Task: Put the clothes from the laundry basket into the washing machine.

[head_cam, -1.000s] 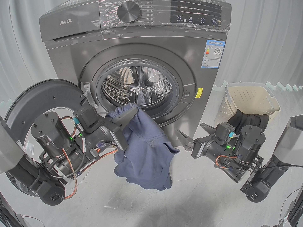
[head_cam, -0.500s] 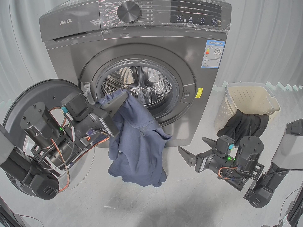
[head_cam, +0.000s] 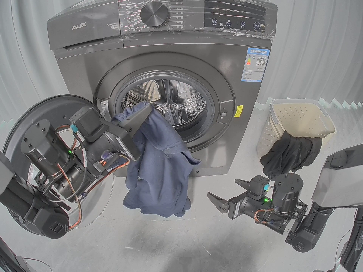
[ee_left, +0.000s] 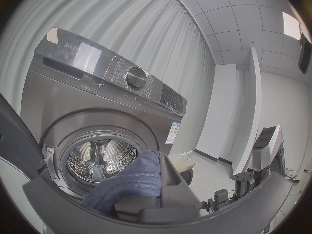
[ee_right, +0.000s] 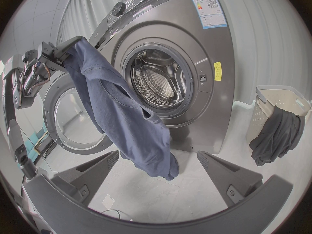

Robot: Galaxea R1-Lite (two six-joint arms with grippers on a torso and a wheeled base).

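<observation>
Door (head_cam: 49,110): it is swung wide open at the far left, beside the washing machine.
Left claw (head_cam: 138,118): it is clenched on the top of the blue shirt and held up in front of the left side of the round opening.
Blue shirt (head_cam: 162,170): it is gripped at its top edge and left hanging down outside the machine, in front of the lower left part of the opening.
Washing machine (head_cam: 159,53): it is grey and is seen in the middle, with a white curtain behind it.
Drum (head_cam: 166,99): its shiny inside is seen through the opening.
Right claw (head_cam: 221,187): it is released, with its fingers spread wide. It is held low, between the shirt and the basket.
Laundry basket (head_cam: 302,102): it is cream and is set on the floor, right of the machine.
Black cloth (head_cam: 291,153): it is draped over the basket's front rim and hangs down the outside.
</observation>
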